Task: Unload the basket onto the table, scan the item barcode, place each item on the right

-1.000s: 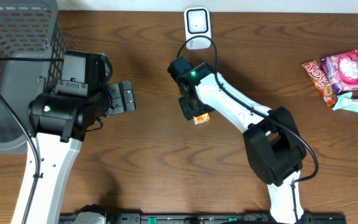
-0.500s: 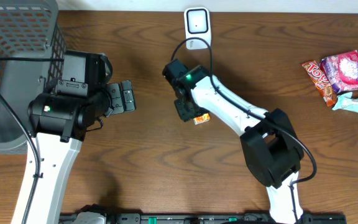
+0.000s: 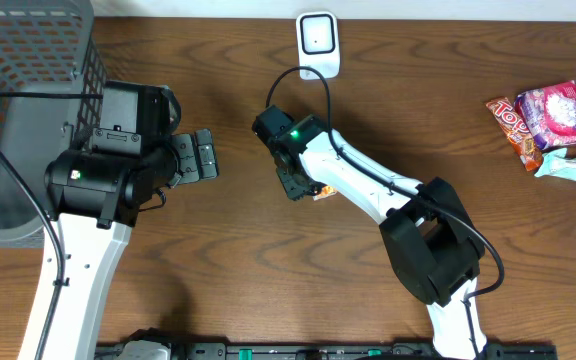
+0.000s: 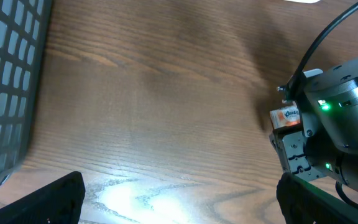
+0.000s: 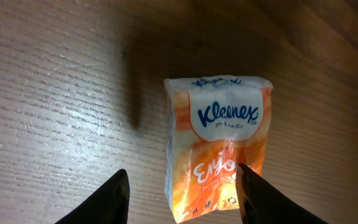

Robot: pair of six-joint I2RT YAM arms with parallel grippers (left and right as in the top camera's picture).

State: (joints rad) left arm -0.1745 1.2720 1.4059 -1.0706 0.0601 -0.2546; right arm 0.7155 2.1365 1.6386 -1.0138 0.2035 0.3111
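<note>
The item is an orange and white Kleenex tissue pack (image 5: 219,143), its printed front facing the right wrist camera. My right gripper (image 5: 185,196) is open above it; the right finger overlaps its edge, and a sliver of table shows by the left finger. From overhead, the pack (image 3: 324,191) pokes out beside the right gripper (image 3: 306,186) at mid-table, below the white scanner (image 3: 318,42) at the far edge. No barcode shows. The left wrist view catches the pack (image 4: 286,117) at its right. My left gripper (image 3: 206,155) stands open and empty, to the left of the pack.
A grey mesh basket (image 3: 28,100) fills the far left corner, its wall also in the left wrist view (image 4: 5,93). Three snack packets (image 3: 548,125) lie at the far right. The right gripper's black cable (image 3: 303,75) loops back along the right arm.
My right gripper has moved a little to the left, toward the left gripper. The left arm has not moved.
</note>
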